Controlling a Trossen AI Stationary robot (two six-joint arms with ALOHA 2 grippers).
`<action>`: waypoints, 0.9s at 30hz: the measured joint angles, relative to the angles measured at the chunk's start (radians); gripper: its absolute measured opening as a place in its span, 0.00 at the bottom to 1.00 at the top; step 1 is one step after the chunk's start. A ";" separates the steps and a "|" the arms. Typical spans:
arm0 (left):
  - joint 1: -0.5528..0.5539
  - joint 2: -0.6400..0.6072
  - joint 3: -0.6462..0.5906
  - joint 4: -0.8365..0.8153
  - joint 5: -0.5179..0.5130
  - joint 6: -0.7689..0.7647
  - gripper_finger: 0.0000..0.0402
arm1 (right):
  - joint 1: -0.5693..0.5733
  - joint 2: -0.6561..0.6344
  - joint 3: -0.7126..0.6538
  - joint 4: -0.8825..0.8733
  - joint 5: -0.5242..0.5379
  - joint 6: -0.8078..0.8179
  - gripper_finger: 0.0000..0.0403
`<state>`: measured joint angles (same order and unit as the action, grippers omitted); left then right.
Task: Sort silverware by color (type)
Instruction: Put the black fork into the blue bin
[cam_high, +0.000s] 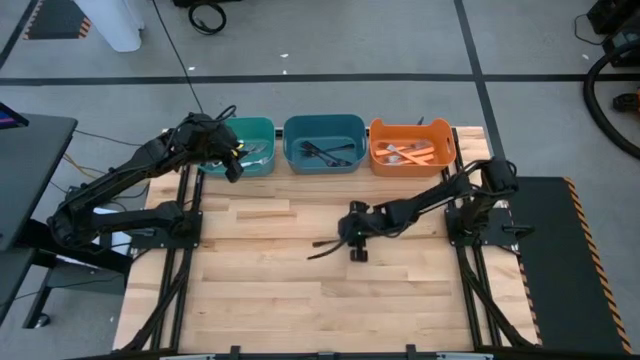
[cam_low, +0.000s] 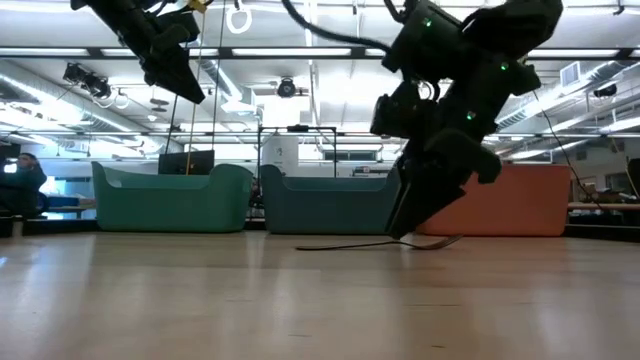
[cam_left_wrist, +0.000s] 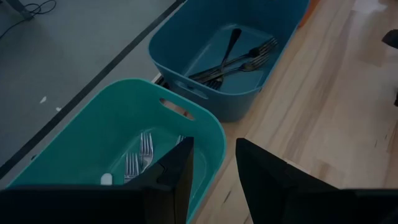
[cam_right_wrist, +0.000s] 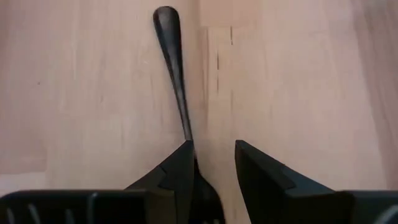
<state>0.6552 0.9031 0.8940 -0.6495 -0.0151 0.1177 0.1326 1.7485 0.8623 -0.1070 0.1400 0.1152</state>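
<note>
Black utensil (cam_right_wrist: 175, 68) between right jaws, table (cam_high: 300, 300)

- The right hand (cam_high: 357, 243) is low over the middle of the wooden worktop (cam_high: 260, 290), at one end of a black piece of silverware (cam_high: 325, 247) that lies flat and stretches away from it toward the left arm's side.
- The left hand (cam_high: 233, 162) hangs over the teal bin (cam_high: 252, 128), which holds pale silverware (cam_high: 255, 153).
- Beyond the right hand stand the blue bin (cam_high: 324, 125) with dark silverware (cam_high: 325, 152) and the orange bin (cam_high: 412, 128) with orange-handled pieces (cam_high: 410, 154).
</note>
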 joint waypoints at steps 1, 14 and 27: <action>0.000 0.000 0.000 0.000 0.000 0.000 0.32 | -0.006 -0.008 0.000 0.000 -0.012 -0.014 0.31; 0.000 0.000 0.000 -0.022 0.000 -0.001 0.32 | -0.002 -0.002 0.003 0.001 -0.113 -0.109 0.31; 0.000 0.000 0.000 -0.027 0.000 -0.028 0.32 | -0.045 0.032 0.027 0.020 -0.112 -0.116 0.31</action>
<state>0.6552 0.9031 0.8940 -0.6767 -0.0150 0.0895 0.0872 1.7807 0.8890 -0.0866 0.0280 -0.0012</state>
